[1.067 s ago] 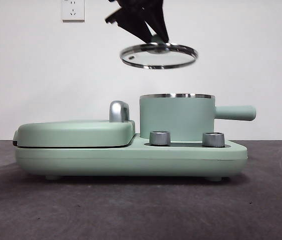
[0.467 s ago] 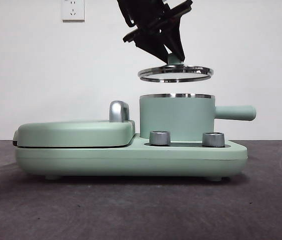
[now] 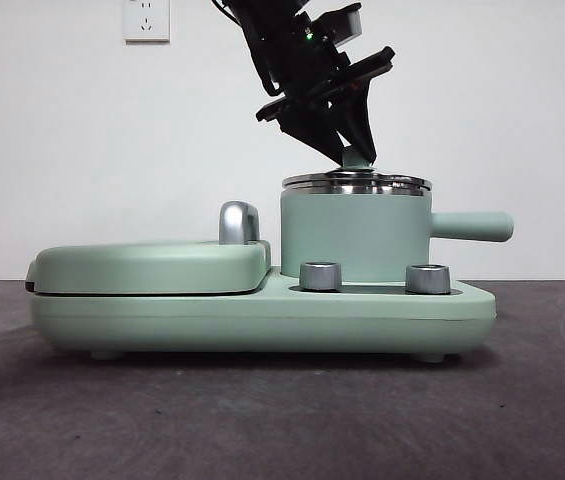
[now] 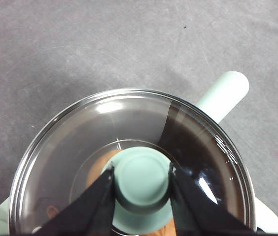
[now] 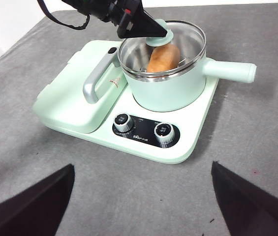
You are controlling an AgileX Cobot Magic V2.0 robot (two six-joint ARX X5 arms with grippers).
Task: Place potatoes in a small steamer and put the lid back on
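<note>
The mint-green small steamer (image 3: 352, 235) stands on the right half of the cooker, its side handle (image 4: 225, 93) pointing right in the front view. The clear lid (image 3: 357, 182) lies level on its steel rim. My left gripper (image 3: 357, 155) comes down from above and is shut on the lid's green knob (image 4: 141, 172). The orange-brown potato (image 5: 163, 58) lies inside the pot and shows through the glass (image 4: 97, 172). My right gripper (image 5: 143, 196) is open and empty, above the table in front of the cooker.
The mint-green cooker base (image 3: 262, 315) carries a flat griddle cover (image 3: 152, 265) with a chrome handle (image 3: 239, 222) left of the pot. Two steel dials (image 3: 320, 276) (image 3: 427, 278) sit on its front. Grey table all around, white wall behind.
My left gripper has carried the lid rightward and down, from tilted in the air above the pot to resting on the pot's rim.
</note>
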